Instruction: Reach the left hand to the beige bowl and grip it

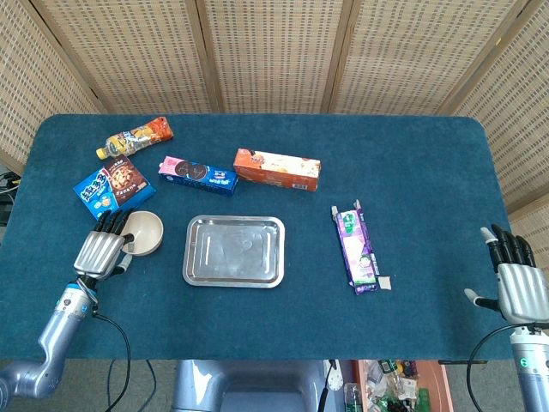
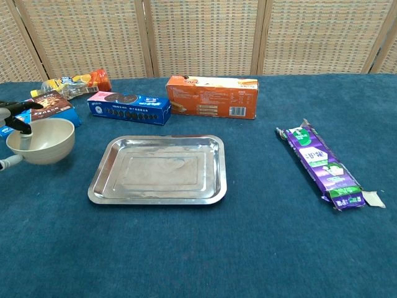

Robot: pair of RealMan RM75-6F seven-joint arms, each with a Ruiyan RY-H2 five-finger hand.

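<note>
The beige bowl [image 1: 146,233] sits left of the steel tray, close to the blue cookie box. My left hand [image 1: 101,250] is at the bowl's left rim and grips it. In the chest view its index finger lies inside the bowl [image 2: 43,139] and dark fingertips [image 2: 18,110] reach over the rim at the frame's left edge. The bowl looks slightly raised off the cloth. My right hand [image 1: 515,284] hangs at the table's near right edge, fingers straight and apart, holding nothing; the chest view does not show it.
A steel tray [image 1: 190,251] lies mid-table. Behind the bowl are a blue cookie box [image 1: 114,189], a yellow-orange pouch [image 1: 135,137], a long blue biscuit box [image 1: 197,174] and an orange box [image 1: 277,169]. A purple packet [image 1: 357,249] lies to the right.
</note>
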